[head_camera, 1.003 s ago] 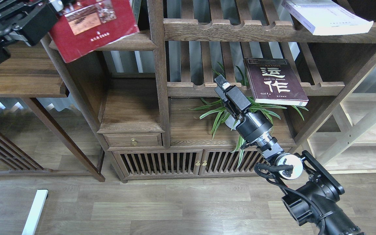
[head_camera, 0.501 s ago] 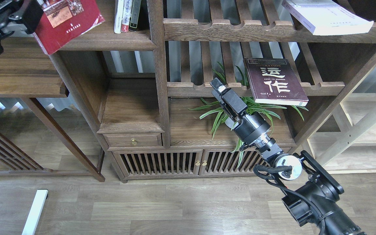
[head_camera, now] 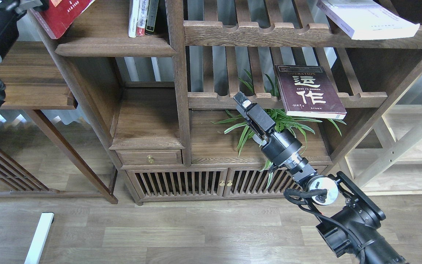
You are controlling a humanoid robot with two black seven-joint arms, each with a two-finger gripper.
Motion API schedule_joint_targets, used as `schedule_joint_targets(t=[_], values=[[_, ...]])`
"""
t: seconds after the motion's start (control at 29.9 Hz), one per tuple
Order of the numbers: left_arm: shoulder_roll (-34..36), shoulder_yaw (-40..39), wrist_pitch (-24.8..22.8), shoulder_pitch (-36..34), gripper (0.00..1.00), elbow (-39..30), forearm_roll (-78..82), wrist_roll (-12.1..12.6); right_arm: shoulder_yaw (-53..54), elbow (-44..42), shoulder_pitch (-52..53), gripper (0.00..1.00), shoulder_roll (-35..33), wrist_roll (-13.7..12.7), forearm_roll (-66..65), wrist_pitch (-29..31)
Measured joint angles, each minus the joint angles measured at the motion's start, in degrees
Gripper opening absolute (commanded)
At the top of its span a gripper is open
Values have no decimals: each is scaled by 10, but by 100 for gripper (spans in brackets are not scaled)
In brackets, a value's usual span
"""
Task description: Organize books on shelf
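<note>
The red book [head_camera: 62, 14] is tilted over the left end of the dark flat shelf [head_camera: 115, 46], mostly cut off by the top edge. My left gripper [head_camera: 26, 3] holds it there; only its base shows. The maroon book [head_camera: 311, 91] with white characters lies flat on the lower slatted rack. The thick white-lavender book [head_camera: 365, 18] lies on the upper slatted rack. My right gripper [head_camera: 241, 99] is empty, left of and a little below the maroon book, apart from it. Its fingers look like one dark bar.
Thin white, red and black spines [head_camera: 142, 16] stand at the shelf's right end against the post [head_camera: 178, 73]. A green plant [head_camera: 266, 124] sits behind my right gripper. A low side table [head_camera: 24, 84] stands left, and a pale wooden frame [head_camera: 408, 146] right.
My left gripper has carried the red book to the left, mostly out of view, uncovering the shelf and the thin spines. My right gripper has drifted slightly left.
</note>
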Motion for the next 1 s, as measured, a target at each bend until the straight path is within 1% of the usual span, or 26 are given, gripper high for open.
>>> schedule_joint_targets(t=[0.2,0.33,0.6,0.7,0.84,1.0], values=[[-2,16,-4,-48,0,55,4,-7,7,0,-1,86,2,1,4,0],[-3,42,-6,-82,0,90,4,-8,8,-1,-1,86,2,2,5,0],[-26,89,-4,-147,0,187,4,-23,7,-2,8,86,8,2,5,0],[-31,112,-4,-178,0,230,2,-40,6,0,9,86,8,2,6,0],[-54,136,-5,-221,0,291,-2,-67,3,3,10,85,7,0,6,0],[-67,157,-6,-253,0,355,-3,-84,2,6,19,85,8,0,6,0]])
